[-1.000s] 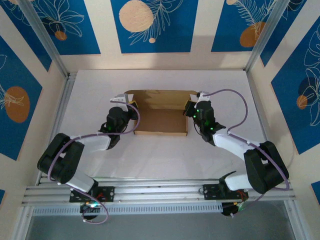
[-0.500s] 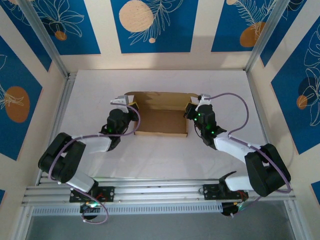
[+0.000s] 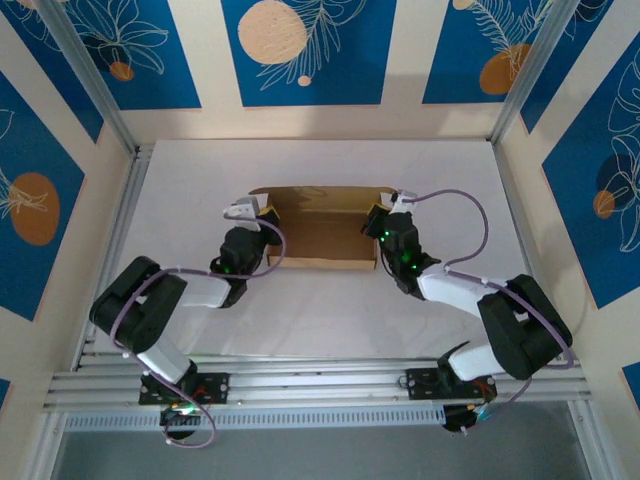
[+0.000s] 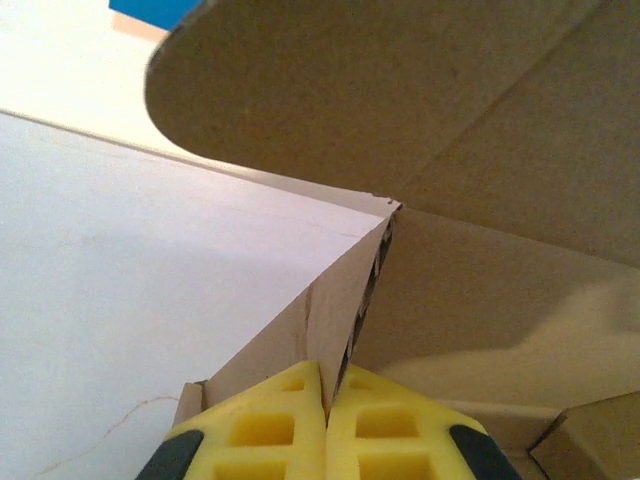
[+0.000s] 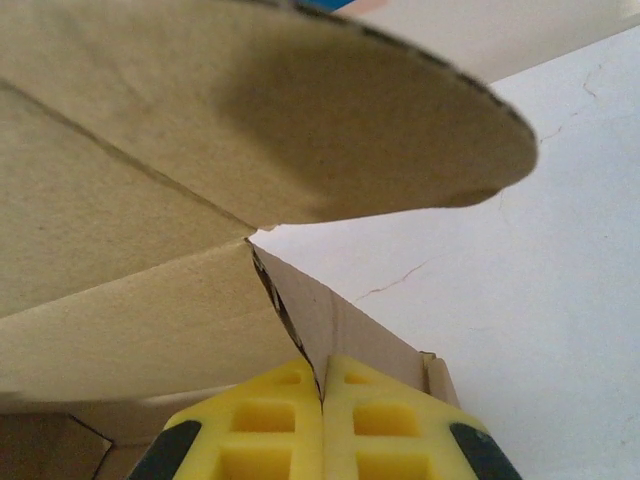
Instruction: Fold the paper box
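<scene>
Left hand point(image 4: 326, 420) gripped the paper box point(image 3: 320, 243) by its left wall, right hand point(image 5: 322, 420) by its right. Rounded flaps point(image 5: 300, 130) overhung both, above the white surface point(image 3: 320, 165).

The overhead view is bright and evenly lit from above. The white table point(image 3: 320, 160) reads uniformly pale, with a soft grey shadow band along its far edge. The paper box point(image 3: 320, 235) is darker on its floor than along its inner back wall. In both wrist views the cardboard sits very close to the lens and looks soft. Diffuse shadow darkens the curved flap's underside, while the table surface beyond is almost washed out.
</scene>
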`<action>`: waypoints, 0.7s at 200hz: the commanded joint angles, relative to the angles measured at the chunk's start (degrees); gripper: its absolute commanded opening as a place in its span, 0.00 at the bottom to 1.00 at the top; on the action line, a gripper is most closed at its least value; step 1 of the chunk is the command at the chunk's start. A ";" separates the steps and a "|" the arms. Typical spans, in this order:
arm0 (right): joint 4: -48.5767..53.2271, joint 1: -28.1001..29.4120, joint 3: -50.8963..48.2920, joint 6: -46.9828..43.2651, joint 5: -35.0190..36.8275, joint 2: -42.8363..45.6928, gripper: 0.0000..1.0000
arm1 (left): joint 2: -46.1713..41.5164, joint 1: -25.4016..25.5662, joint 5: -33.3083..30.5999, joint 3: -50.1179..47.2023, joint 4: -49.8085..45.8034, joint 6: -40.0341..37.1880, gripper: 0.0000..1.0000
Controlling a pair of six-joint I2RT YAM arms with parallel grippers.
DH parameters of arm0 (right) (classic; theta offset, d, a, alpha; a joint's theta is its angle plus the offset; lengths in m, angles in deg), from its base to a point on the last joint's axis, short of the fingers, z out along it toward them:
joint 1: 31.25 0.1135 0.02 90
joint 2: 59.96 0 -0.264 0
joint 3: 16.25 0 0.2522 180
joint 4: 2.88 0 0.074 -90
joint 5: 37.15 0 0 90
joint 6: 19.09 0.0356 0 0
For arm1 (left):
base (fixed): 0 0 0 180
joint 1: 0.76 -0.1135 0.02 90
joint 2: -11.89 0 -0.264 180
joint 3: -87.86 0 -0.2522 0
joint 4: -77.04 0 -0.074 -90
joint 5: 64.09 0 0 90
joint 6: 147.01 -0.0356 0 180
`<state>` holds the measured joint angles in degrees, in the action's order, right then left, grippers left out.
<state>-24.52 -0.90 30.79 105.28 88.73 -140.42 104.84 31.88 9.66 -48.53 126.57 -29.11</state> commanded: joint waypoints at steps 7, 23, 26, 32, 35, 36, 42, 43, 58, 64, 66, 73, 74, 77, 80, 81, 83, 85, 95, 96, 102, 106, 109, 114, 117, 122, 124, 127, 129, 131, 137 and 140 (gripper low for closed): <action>-1.39 2.53 -2.51 0.70 -4.50 -1.37 0.00 | 3.23 2.95 5.09 -3.56 6.36 -1.84 0.01; -2.25 2.53 -3.96 0.44 -4.81 -1.32 0.00 | 5.04 2.94 5.00 -5.66 11.14 -2.06 0.01; -2.42 2.52 -4.23 0.48 -4.85 -1.20 0.00 | 5.26 2.94 5.01 -6.01 11.90 -2.14 0.01; -2.91 2.55 -4.80 0.40 -4.96 -1.14 0.00 | 5.79 2.92 5.29 -6.51 13.00 -2.32 0.01; -3.15 2.54 -5.09 0.27 -5.01 -1.02 0.00 | 5.98 2.88 5.41 -6.74 13.41 -2.35 0.01; -3.15 2.54 -5.09 0.27 -5.01 -1.02 0.00 | 6.04 2.92 5.43 -6.82 13.51 -2.38 0.01; -3.28 2.52 -5.65 0.15 -5.11 -1.01 0.00 | 6.36 2.93 5.67 -7.18 14.05 -2.71 0.01; -3.32 2.52 -5.75 0.12 -5.11 -1.01 0.00 | 6.37 2.94 5.69 -7.22 14.10 -2.74 0.00; -3.54 2.55 -6.68 -0.06 -5.11 -0.51 0.00 | 6.71 2.88 5.79 -7.98 14.88 -3.31 0.01; -3.49 2.54 -7.11 -0.33 -5.20 -0.31 0.00 | 6.79 2.95 5.92 -8.29 15.37 -3.50 0.01; -3.53 2.59 -7.22 -0.41 -5.20 -0.24 0.00 | 6.74 2.88 5.96 -8.42 15.48 -3.76 0.01; -3.64 2.53 -7.71 -0.61 -5.23 0.03 0.00 | 6.80 2.87 6.14 -8.78 15.92 -4.13 0.01; -3.63 2.57 -7.84 -0.62 -5.26 0.08 0.00 | 6.76 2.91 6.19 -8.81 15.95 -4.15 0.00; -3.75 2.58 -8.10 -0.62 -5.23 0.24 0.00 | 6.73 2.88 6.27 -8.90 16.12 -4.35 0.00; -3.83 2.54 -8.31 -0.55 -5.27 0.37 0.00 | 6.67 2.94 6.38 -9.05 16.28 -4.49 0.00; -3.86 2.58 -8.40 -0.59 -5.24 0.47 0.00 | 6.65 2.95 6.39 -9.07 16.36 -4.59 0.01; -3.88 2.56 -8.58 -0.61 -5.26 0.55 0.00 | 6.68 2.95 6.40 -9.10 16.48 -4.78 0.01; -4.02 2.60 -8.71 -0.62 -5.31 0.57 0.00 | 6.58 2.91 6.47 -9.23 16.55 -4.96 0.01; -4.13 2.58 -9.41 -0.83 -5.52 1.06 0.00 | 6.57 2.95 6.80 -9.67 16.96 -5.65 0.00; -4.10 2.55 -9.43 -0.81 -5.58 1.13 0.00 | 6.60 2.91 6.82 -9.70 17.05 -5.75 0.01; -4.14 2.54 -9.75 -0.92 -5.67 1.39 0.00 | 6.56 2.92 6.93 -9.95 17.26 -6.20 0.00; -4.20 2.52 -9.99 -0.94 -5.63 1.49 0.00 | 6.40 2.88 7.01 -10.11 17.26 -6.53 0.01; -4.24 2.54 -10.23 -0.98 -5.64 1.72 0.00 | 6.40 2.94 7.14 -10.24 17.30 -6.85 0.00; -4.24 2.52 -10.47 -0.93 -5.62 1.94 0.00 | 6.32 2.91 7.27 -10.40 17.31 -7.24 0.01; -4.24 2.52 -10.65 -0.97 -5.59 2.13 0.00 | 6.22 2.92 7.24 -10.52 17.30 -7.44 0.01; -4.16 2.56 -10.90 -0.97 -5.63 2.32 0.00 | 6.12 2.95 7.20 -10.80 17.31 -7.67 0.01; -4.15 2.59 -11.00 -0.97 -5.62 2.44 0.00 | 6.11 2.91 7.13 -10.89 17.29 -7.79 0.01; -4.12 2.58 -11.16 -0.97 -5.64 2.56 0.00 | 6.11 2.90 7.11 -11.00 17.31 -7.90 0.01; -4.12 2.67 -11.31 -0.93 -5.64 2.61 0.00 | 6.04 2.87 7.04 -11.09 17.26 -7.98 0.01; -4.10 2.62 -11.39 -0.89 -5.64 2.62 0.00 | 6.07 2.87 7.03 -11.16 17.30 -8.02 0.01; -4.14 2.69 -11.64 -0.72 -5.67 2.72 0.00 | 6.15 2.93 7.09 -11.36 17.26 -8.21 0.01; -4.23 2.69 -11.80 -0.63 -5.70 2.71 0.00 | 6.15 2.88 7.11 -11.45 17.26 -8.29 0.01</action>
<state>-33.52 0.30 21.46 104.34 87.29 -137.69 109.91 32.82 11.15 -58.06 145.98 -36.22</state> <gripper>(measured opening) 0.066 0.047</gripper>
